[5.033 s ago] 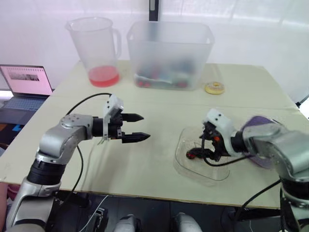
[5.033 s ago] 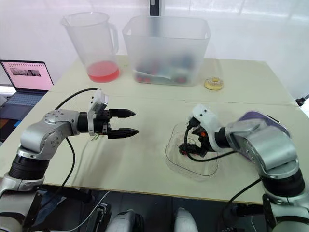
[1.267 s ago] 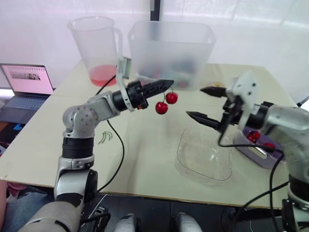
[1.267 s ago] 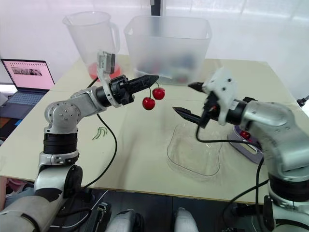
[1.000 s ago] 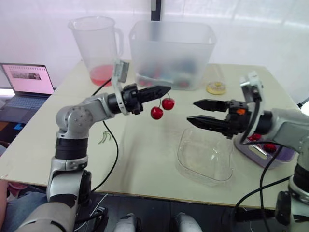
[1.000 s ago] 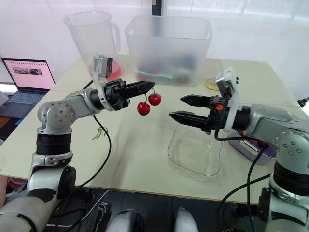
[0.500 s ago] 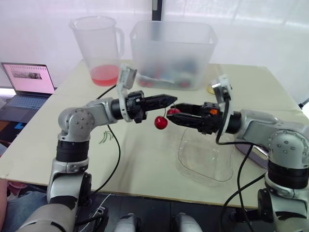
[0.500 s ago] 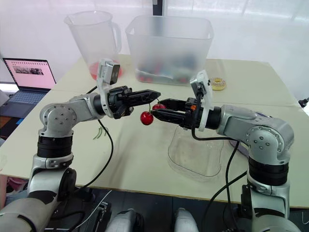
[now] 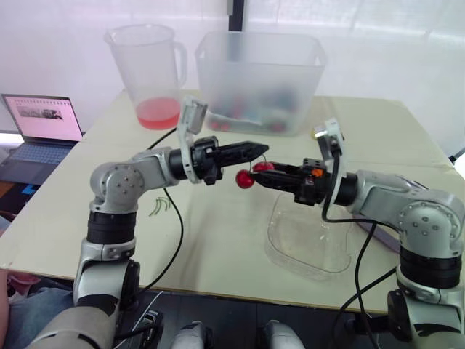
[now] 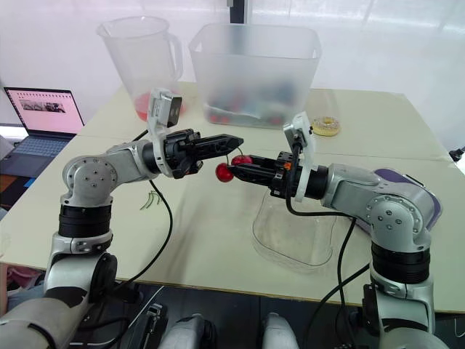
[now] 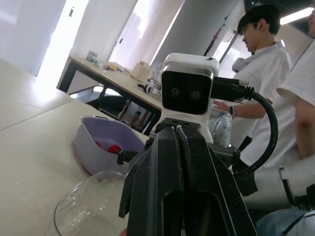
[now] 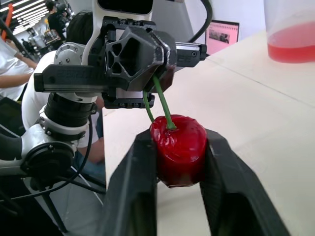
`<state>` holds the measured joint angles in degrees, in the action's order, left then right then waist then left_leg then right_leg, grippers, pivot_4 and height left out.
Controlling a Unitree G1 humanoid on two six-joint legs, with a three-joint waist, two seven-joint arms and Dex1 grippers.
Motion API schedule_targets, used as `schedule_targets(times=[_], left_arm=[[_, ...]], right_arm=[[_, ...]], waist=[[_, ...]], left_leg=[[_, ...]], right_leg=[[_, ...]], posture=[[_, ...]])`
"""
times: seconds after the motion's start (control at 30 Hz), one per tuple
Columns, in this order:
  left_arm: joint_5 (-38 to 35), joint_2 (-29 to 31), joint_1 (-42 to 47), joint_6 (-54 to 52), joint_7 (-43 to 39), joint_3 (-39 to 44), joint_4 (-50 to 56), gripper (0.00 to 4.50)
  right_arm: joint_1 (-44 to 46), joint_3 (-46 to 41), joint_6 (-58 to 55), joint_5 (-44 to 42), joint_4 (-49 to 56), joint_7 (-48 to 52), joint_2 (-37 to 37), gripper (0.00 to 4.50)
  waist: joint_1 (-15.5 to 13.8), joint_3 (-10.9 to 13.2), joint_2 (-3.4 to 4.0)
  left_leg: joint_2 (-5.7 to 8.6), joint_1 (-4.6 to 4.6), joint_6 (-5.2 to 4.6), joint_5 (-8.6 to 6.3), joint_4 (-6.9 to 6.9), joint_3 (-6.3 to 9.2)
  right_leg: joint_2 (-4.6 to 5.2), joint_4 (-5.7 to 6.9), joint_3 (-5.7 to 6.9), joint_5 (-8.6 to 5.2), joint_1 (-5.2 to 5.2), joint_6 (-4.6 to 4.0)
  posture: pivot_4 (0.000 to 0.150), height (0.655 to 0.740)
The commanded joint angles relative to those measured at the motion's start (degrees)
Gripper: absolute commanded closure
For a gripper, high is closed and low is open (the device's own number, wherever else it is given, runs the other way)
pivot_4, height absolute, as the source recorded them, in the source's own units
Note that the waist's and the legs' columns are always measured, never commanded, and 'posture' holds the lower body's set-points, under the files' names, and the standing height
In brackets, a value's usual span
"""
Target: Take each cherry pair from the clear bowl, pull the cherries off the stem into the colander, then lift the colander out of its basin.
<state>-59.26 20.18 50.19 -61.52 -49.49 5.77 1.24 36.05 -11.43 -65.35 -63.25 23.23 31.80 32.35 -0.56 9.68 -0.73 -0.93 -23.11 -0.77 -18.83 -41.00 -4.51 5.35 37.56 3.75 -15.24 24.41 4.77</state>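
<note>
My left gripper [image 9: 260, 149] is shut on the green stem of a cherry pair held in mid-air over the table. One red cherry [image 12: 178, 147] is pinched between the fingers of my right gripper [image 9: 253, 175], which is shut on it and meets the left one tip to tip. The second cherry [image 9: 245, 179] hangs just beside those fingertips. Below my right arm on the table lies the clear bowl [image 9: 305, 236]. The purple colander [image 11: 106, 142] stands to the right beyond it, with red cherries inside.
At the back of the table stand a pitcher with red liquid [image 9: 149, 73] and a large translucent tub [image 9: 258, 80]. A yellow ring [image 10: 325, 126] lies behind my right arm. Loose green stems [image 9: 156, 209] lie near my left elbow. A laptop [image 9: 40, 120] sits at far left.
My right gripper swung left from over the bowl to the cherry pair and its jaws came together on one cherry. The left gripper closed on the stem and moved up.
</note>
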Motion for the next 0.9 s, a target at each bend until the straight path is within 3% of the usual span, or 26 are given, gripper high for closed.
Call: schedule_targets(times=[0.03,0.4,0.7,0.8,0.9], left_arm=[[-0.14,0.22,0.31,1.09,-0.24,0.37,1.65,4.50],[0.07,0.00,0.68,2.41,-0.01,0.52,1.53,4.50],[-0.06,-0.76,0.79,2.50,0.06,0.51,2.01,4.50],[0.09,-0.79,0.66,2.72,0.13,0.58,1.95,4.50],[0.49,-0.59,0.07,3.38,0.29,0.97,1.93,4.50]], right_arm=[[0.02,-0.82,1.43,-1.39,1.45,-0.79,0.19,3.87],[-11.53,-0.98,-0.97,-3.59,4.31,5.11,11.20,3.87],[-13.36,-5.95,0.53,-4.87,3.20,4.76,15.49,3.87],[-12.84,-11.87,2.38,-2.43,-1.88,5.53,19.38,3.87],[-14.20,-15.16,6.84,7.48,-11.02,8.57,28.87,3.87]], waist=[[0.00,0.00,0.00],[-0.10,0.00,0.00],[-0.23,0.00,0.00],[-0.28,0.00,0.00],[-0.31,0.00,0.00]], left_leg=[[0.00,0.00,0.00,0.00,0.00,0.00],[0.00,-0.07,-0.08,-0.05,-0.01,0.01],[0.00,-0.07,-0.09,-0.05,-0.01,0.01],[0.05,-0.09,-0.11,-0.06,-0.03,0.01],[0.10,-0.11,-0.16,-0.08,-0.04,-0.02]], right_leg=[[0.00,0.00,0.00,0.00,0.00,0.00],[0.02,-0.11,0.00,0.00,0.00,0.00],[0.03,-0.12,0.00,0.00,0.00,0.00],[0.07,-0.13,0.00,0.00,0.00,0.00],[0.12,-0.14,0.00,0.00,0.00,0.00]], posture=[[0.150,0.7078],[0.150,0.7078],[0.150,0.7078],[0.150,0.7078],[0.150,0.7078]])
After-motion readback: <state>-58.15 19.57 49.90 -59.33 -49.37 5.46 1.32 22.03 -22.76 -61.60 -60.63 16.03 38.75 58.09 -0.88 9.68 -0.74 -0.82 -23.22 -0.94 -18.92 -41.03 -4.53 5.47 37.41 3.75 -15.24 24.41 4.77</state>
